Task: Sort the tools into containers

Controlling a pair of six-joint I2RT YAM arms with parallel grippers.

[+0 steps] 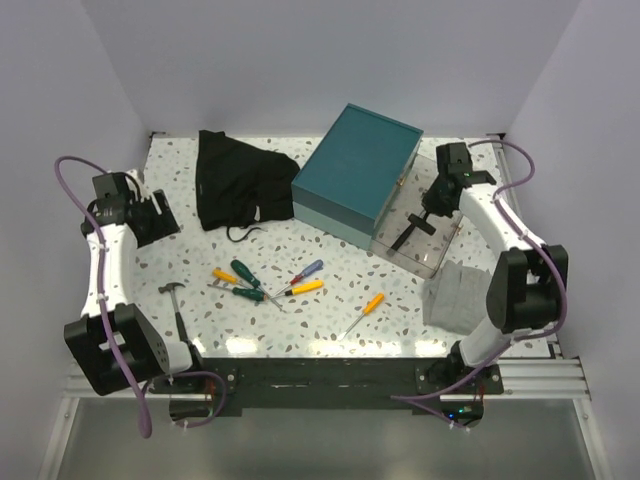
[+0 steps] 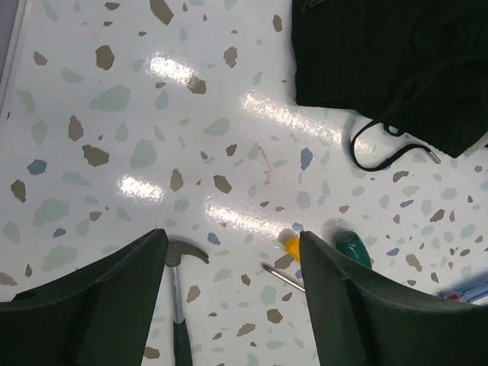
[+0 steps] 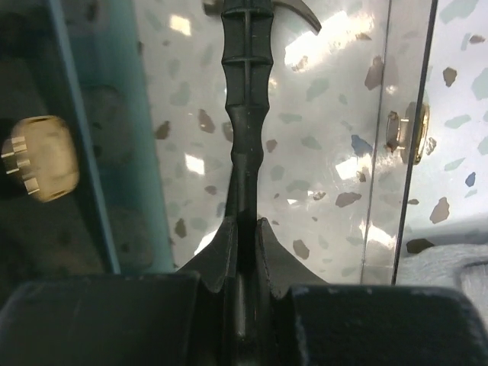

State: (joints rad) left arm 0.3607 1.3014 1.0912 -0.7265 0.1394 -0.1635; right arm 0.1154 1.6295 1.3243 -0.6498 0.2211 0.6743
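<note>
The right pincer [image 3: 245,229] is pressed together on the handle of a black-handled hammer [image 3: 245,114], which sits within the walls of the clear plastic box [image 1: 440,262], head pointing away from the wrist; contact with the box floor cannot be determined. The box stands against the dark-teal hard case [image 1: 355,170], with a folded grey cloth [image 1: 455,295] just beside it. The left pincer [image 2: 229,244] is spread and holds nothing, above the counter [image 1: 200,260] near the black fabric bag [image 2: 381,61]. A second hammer [image 1: 178,300] and loose screwdrivers [image 1: 246,273] lie on the counter.
</note>
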